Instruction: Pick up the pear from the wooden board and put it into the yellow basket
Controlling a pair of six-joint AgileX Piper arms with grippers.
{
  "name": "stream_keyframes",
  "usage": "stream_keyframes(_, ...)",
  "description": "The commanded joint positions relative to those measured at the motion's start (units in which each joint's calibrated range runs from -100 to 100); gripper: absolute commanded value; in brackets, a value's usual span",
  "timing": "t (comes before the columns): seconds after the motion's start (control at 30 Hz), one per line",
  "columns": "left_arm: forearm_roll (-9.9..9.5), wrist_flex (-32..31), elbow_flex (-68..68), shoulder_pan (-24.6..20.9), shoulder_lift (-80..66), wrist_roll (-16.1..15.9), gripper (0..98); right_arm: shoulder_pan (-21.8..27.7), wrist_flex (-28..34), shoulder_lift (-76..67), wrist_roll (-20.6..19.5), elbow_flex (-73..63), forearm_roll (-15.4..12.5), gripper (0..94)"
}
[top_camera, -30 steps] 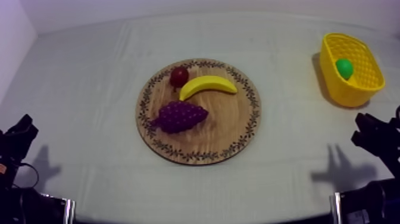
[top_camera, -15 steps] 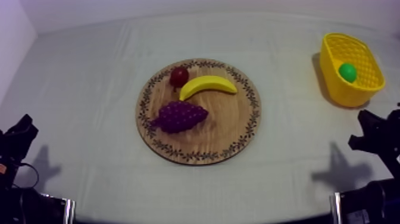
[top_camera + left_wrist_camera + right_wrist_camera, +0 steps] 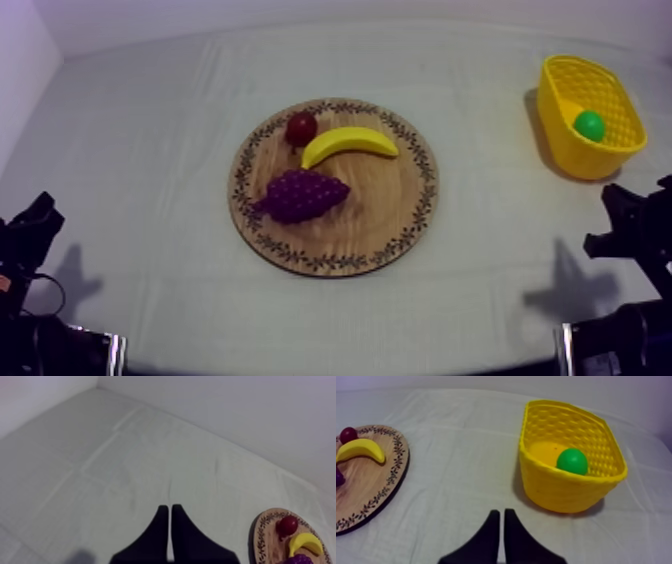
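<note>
Item: pear (image 3: 589, 125), smooth glossy green, reading as near round. It lies inside the yellow basket (image 3: 575, 160), against the wall toward 6 o'clock; its stalk end cannot be made out, and in the right wrist view the near basket wall hides its underside. Basket: yellow, lattice-moulded walls, oval rim, standing on the creased grey-white cloth (image 3: 150, 150) at 2 o'clock from the round wooden board (image 3: 370, 230), well apart from it. Right gripper (image 3: 499, 513): two black fingers pressed together in a narrow wedge, holding nothing, low over bare cloth; the pear sits toward 1 o'clock from its tips, apart from them. Left gripper (image 3: 168, 508): likewise closed to a wedge, empty, over bare cloth far from the basket. Board: pale grain, dark leaf-patterned rim, carrying a small red fruit (image 3: 301, 128) at 11 o'clock, a curved yellow banana (image 3: 350, 144) near 12, and a knobbly purple bunch of grapes (image 3: 302, 194) toward 9; both wrist views cut the board off at the edge.
</note>
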Motion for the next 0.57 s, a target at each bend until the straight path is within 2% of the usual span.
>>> stream_keyframes(0.0,0.01,0.0,0.0,0.0,0.0,0.0,0.1,0.0,0.1,0.0,0.0,0.0,0.0,0.5)
stream_keyframes(0.53,0.01,0.0,0.0,0.0,0.0,0.0,0.1,0.0,0.1,0.0,0.0,0.0,0.0,0.5)
